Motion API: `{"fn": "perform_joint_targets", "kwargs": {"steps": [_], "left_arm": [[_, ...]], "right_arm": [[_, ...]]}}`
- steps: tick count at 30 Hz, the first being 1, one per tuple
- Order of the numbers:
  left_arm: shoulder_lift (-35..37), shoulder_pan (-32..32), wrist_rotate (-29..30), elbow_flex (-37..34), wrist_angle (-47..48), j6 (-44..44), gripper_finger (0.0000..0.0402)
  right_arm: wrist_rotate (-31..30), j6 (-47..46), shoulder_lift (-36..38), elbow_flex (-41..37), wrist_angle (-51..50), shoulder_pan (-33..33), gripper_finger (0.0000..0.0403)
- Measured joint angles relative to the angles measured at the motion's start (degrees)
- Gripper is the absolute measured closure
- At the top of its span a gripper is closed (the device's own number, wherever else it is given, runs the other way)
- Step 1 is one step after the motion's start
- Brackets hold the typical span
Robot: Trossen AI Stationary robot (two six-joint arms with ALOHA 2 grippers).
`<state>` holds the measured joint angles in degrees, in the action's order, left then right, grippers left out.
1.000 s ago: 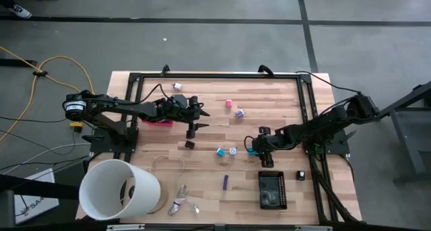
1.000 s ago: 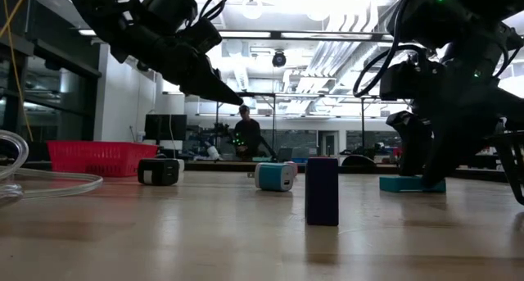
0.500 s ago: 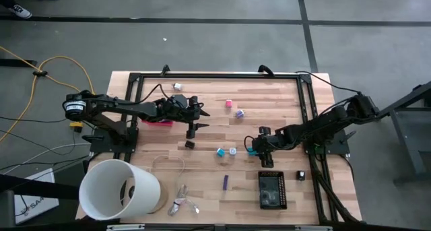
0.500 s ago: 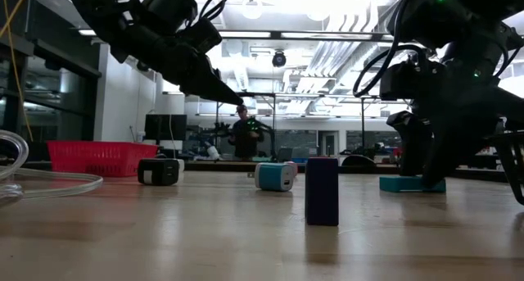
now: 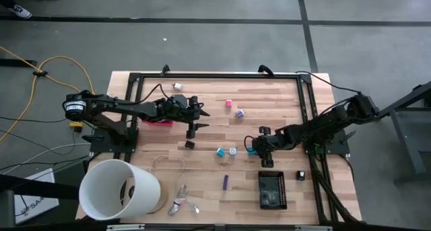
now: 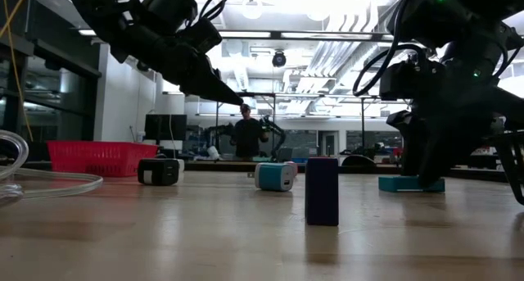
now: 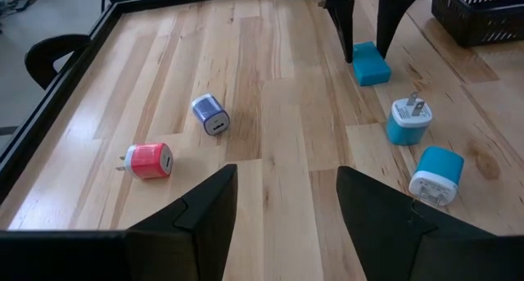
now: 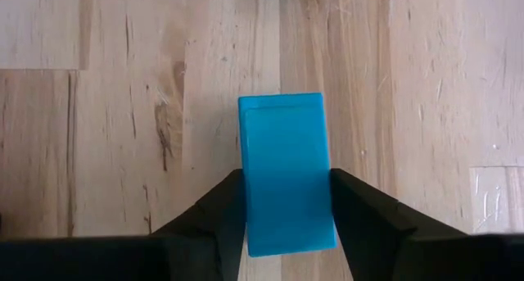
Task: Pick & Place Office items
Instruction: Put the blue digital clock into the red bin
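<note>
Left to right across the wooden table (image 5: 283, 100). A big white tub (image 5: 120, 190) lies at the 7 o'clock corner, with a pale wire loop (image 5: 169, 162) just beside it toward 3 o'clock. A pink basket (image 5: 157, 122) sits near the left arm. The left gripper (image 5: 192, 126) hangs above the boards at about 9 o'clock from table centre, fingers spread and holding nothing; a small black piece (image 5: 189, 144) lies just past it toward 6 o'clock.

Mid-table: a pink plug block (image 7: 148, 160) and a purple-blue one (image 7: 211, 115) toward 12 o'clock, two teal-and-white plug blocks (image 7: 408, 120) at centre, and a purple block (image 6: 322, 190) standing upright toward 6 o'clock.

The right gripper (image 8: 285, 207) is down at the table surface, at 3 o'clock from centre. Its fingers (image 8: 223, 211) press both long sides of a flat teal block (image 8: 285, 170), which lies on the wood. A black tray (image 5: 272, 190) sits at 5 o'clock.
</note>
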<state>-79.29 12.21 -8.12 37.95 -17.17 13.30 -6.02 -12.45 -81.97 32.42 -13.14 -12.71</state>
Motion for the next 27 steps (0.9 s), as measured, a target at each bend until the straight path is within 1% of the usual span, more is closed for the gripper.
{"fn": "perform_joint_targets", "kwargs": {"steps": [13, 22, 27], "left_arm": [[0.0, 0.0, 0.0, 0.0, 0.0, 0.0, 0.0201], [0.0, 0.0, 0.0, 0.0, 0.0, 0.0, 0.0201], [0.0, 0.0, 0.0, 0.0, 0.0, 0.0, 0.0201]], "right_arm": [[0.4, 0.0, 0.9, 0.0, 1.4, 0.0, 0.0255], [0.0, 0.0, 8.7, 0.2, 3.2, 0.2, 0.0255], [-0.1, 0.6, 10.8, 3.2, 4.9, 2.1, 0.0256]]}}
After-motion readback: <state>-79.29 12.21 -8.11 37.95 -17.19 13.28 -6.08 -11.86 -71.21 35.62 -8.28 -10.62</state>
